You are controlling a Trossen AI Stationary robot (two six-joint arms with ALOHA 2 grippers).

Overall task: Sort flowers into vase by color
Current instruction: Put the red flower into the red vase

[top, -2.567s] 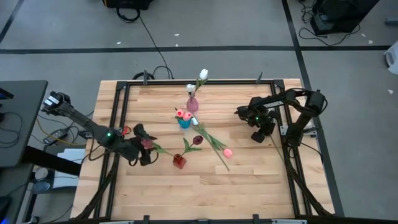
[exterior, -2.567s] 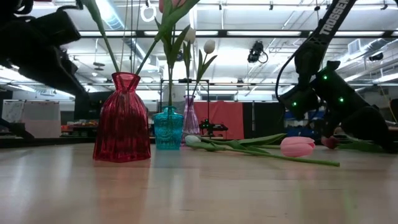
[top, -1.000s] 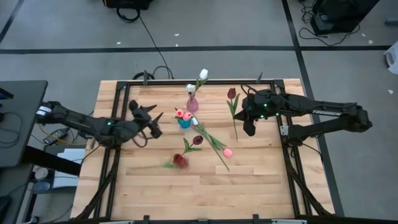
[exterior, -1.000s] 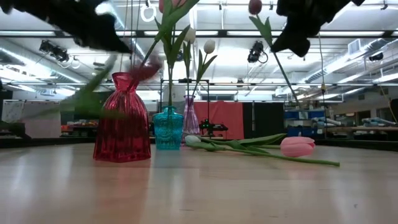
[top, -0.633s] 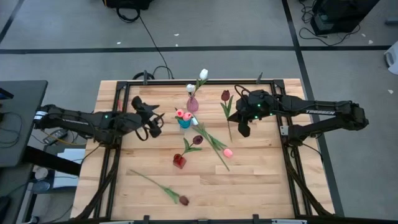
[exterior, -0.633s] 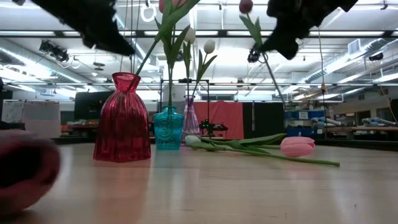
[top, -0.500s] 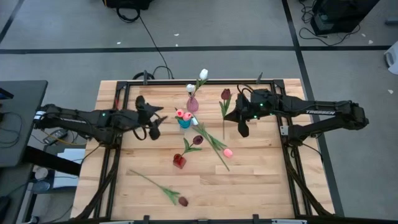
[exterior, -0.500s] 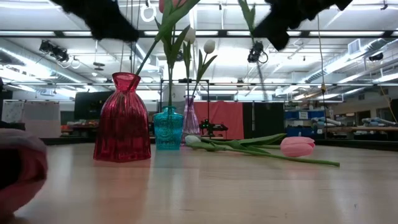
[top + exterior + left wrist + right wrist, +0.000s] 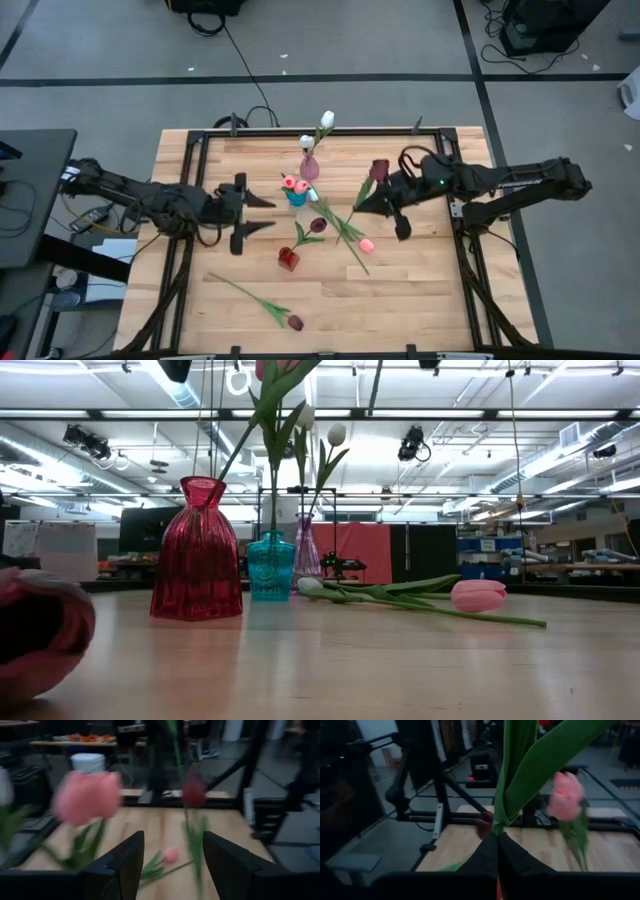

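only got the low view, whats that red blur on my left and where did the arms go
Observer: That blur is a dark red tulip lying loose near the front edge of the wooden table.
Operator: right arm holding anything
Observer: Yes, the right gripper is shut on the green stem of a second dark red tulip, above the table.
Operator: and left
Observer: The left gripper is open and empty, to the left of the teal glass vase.
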